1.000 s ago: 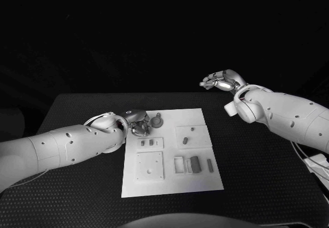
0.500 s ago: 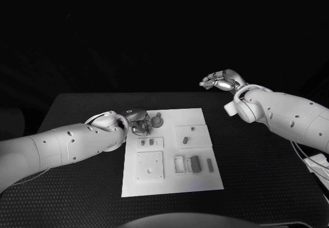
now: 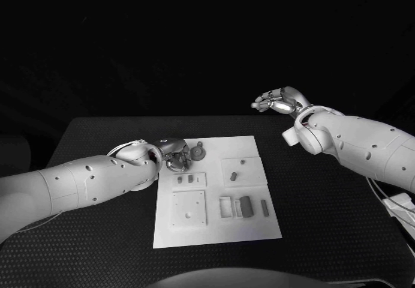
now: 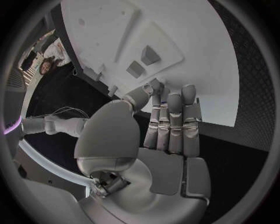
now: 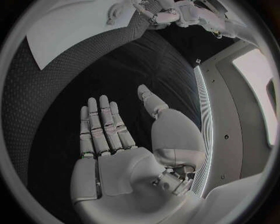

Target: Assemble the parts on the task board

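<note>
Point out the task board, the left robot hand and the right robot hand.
task board (image 3: pixel 216 231), head view, bare near edge of the plate.
left robot hand (image 3: pixel 176 153), head view, middle of the hand.
right robot hand (image 5: pixel 116 140), right wrist view, base of the fingers.

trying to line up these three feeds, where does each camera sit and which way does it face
Head view: on the robot's head, looking down at the black table and task board; both white arms come in, left hand at the board's far-left corner, right hand raised beyond the table.
Left wrist view: behind the left hand, facing the task board past its fingers.
Right wrist view: behind the right hand, open over the table.
Shared: the right wrist view also catches the left hand at the board.
</note>
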`<state>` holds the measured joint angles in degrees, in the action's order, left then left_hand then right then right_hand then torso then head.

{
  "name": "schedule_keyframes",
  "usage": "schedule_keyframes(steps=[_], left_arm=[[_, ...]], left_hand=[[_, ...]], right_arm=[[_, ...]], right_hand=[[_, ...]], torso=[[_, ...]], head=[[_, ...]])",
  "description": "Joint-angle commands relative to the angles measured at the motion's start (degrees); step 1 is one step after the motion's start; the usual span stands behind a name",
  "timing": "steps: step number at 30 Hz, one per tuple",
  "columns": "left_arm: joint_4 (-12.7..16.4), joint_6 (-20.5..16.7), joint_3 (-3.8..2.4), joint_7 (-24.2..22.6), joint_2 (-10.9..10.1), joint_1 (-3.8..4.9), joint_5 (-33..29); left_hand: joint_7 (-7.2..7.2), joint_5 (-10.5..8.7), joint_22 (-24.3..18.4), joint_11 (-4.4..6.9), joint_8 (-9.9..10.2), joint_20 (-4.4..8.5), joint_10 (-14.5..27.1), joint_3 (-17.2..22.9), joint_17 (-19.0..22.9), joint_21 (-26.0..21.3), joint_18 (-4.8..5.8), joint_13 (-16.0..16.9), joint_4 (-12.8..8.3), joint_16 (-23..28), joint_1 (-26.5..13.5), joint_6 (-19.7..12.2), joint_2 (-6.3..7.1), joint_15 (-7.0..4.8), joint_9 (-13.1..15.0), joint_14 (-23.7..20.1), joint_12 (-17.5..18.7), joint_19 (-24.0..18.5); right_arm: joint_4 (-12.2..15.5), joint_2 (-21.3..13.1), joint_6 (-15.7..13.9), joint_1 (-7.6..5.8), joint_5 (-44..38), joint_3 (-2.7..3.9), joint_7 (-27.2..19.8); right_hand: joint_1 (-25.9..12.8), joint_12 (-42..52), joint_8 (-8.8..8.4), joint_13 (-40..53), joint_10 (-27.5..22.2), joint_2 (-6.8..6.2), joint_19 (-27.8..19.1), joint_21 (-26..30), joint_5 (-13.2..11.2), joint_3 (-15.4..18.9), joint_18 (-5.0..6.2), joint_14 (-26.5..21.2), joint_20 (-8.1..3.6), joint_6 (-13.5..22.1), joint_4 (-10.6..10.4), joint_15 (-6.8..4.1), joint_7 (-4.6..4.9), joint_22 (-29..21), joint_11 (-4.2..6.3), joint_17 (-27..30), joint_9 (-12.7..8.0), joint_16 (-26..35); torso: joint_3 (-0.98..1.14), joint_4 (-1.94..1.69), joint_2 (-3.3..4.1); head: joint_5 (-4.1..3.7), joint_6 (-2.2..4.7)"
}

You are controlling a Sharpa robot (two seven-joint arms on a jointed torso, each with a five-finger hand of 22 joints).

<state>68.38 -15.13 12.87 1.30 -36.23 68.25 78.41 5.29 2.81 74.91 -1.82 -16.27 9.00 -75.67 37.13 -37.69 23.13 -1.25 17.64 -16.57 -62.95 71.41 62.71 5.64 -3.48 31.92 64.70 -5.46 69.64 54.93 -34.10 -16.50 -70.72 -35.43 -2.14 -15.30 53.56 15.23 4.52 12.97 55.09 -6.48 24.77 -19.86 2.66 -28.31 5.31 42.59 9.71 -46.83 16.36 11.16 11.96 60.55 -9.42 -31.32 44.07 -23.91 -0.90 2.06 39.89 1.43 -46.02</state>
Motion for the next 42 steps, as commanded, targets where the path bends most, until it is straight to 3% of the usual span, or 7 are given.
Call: schedule_keyframes(steps=[1,15,25,27,30,42], left_arm=[[0.05,3.59,0.47,0.46,-0.03,-0.57,0.79],[-0.83,1.8,0.54,0.0,0.21,-0.57,0.56],[-0.86,2.02,0.56,0.08,0.16,-0.57,-0.37],[-0.78,1.7,0.56,0.05,0.07,-0.57,-0.39],[-0.72,1.33,0.56,0.11,-0.04,-0.57,-0.61],[-0.67,0.13,0.55,0.01,-0.48,-0.57,-1.03]], left_hand=[[0.04,0.28,1.39,-0.43,-0.18,0.48,-1.09,0.37,0.1,0.3,-2.16,1.24,0.05,-0.31,0.32,0.4,-1.0,-0.5,-0.02,0.71,-0.2,-0.12],[0.17,0.25,1.33,-0.54,0.01,0.42,-0.81,0.24,0.15,0.17,-2.02,1.28,0.04,-0.37,0.22,0.07,-0.74,-0.41,-0.08,0.4,0.1,-0.57],[2.21,0.24,1.3,-2.05,2.39,-0.6,3.22,-0.75,0.33,-0.17,-2.42,0.51,0.12,-0.53,-0.34,-4.45,0.62,0.98,-1.04,-0.79,1.82,-1.55],[2.16,0.24,1.27,-2.55,3.83,-1.07,4.71,-0.99,0.42,-0.31,-2.73,0.13,0.13,-0.55,-0.41,-7.31,1.21,1.45,-1.71,-1.14,1.85,-1.82],[2.29,0.25,1.27,-2.86,4.26,-1.38,5.7,-1.19,0.5,-0.41,-3.01,-0.1,0.12,-0.6,-0.36,-8.42,1.63,1.74,-1.96,-1.36,1.82,-1.96],[2.2,0.25,1.3,-3.05,4.58,-1.66,6.33,-1.4,0.55,-0.35,-3.42,-0.11,0.15,-0.89,-0.18,-9.58,2.02,1.93,-2.18,-1.28,1.54,-1.78]], right_arm=[[0.21,0.01,0.81,0.02,-0.03,0.03,-0.47],[0.29,-0.04,0.79,0.03,-0.03,0.03,-0.42],[0.26,-0.15,0.98,0.03,-0.1,0.02,-0.29],[0.28,-0.2,0.97,0.03,-0.1,0.02,-0.29],[0.3,-0.27,0.92,0.03,-0.1,0.02,-0.29],[0.61,-0.63,0.96,0.12,-0.17,0.02,-0.24]], right_hand=[[-0.38,-0.36,-0.13,-0.09,0.33,0.38,-0.38,0.27,-0.03,0.16,-1.14,-0.34,-0.08,0.41,0.01,0.09,0.09,0.07,-0.16,-0.06,-0.08,0.35],[-0.39,-0.36,-0.12,-0.11,0.33,0.37,-0.39,0.29,-0.03,0.17,-1.14,-0.35,-0.08,0.41,0.01,0.09,0.09,0.09,-0.16,-0.08,-0.08,0.37],[-0.36,-0.37,-0.13,-0.13,0.33,0.31,-0.41,0.32,-0.03,0.18,-1.15,-0.38,-0.08,0.43,0.04,0.1,0.08,0.1,-0.16,-0.09,-0.08,0.39],[-0.35,-0.37,-0.13,-0.14,0.32,0.3,-0.41,0.32,-0.03,0.18,-1.15,-0.39,-0.08,0.43,0.05,0.1,0.08,0.1,-0.16,-0.09,-0.08,0.39],[-0.34,-0.38,-0.13,-0.14,0.32,0.29,-0.42,0.33,-0.03,0.18,-1.15,-0.4,-0.08,0.43,0.06,0.1,0.08,0.11,-0.16,-0.09,-0.08,0.4],[-0.29,-0.38,-0.13,-0.16,0.32,0.25,-0.43,0.35,-0.03,0.18,-1.15,-0.42,-0.08,0.44,0.07,0.11,0.08,0.13,-0.16,-0.1,-0.09,0.42]], torso=[[-0.02,-0.01,0.0],[-0.02,0.01,0.02],[0.01,-0.02,-0.02],[-0.01,-0.02,-0.03],[0.0,-0.02,0.0],[-0.01,0.0,0.0]], head=[[-0.01,-0.03],[-0.01,0.01],[-0.03,0.02],[-0.04,0.07],[-0.03,0.06],[-0.04,0.2]])
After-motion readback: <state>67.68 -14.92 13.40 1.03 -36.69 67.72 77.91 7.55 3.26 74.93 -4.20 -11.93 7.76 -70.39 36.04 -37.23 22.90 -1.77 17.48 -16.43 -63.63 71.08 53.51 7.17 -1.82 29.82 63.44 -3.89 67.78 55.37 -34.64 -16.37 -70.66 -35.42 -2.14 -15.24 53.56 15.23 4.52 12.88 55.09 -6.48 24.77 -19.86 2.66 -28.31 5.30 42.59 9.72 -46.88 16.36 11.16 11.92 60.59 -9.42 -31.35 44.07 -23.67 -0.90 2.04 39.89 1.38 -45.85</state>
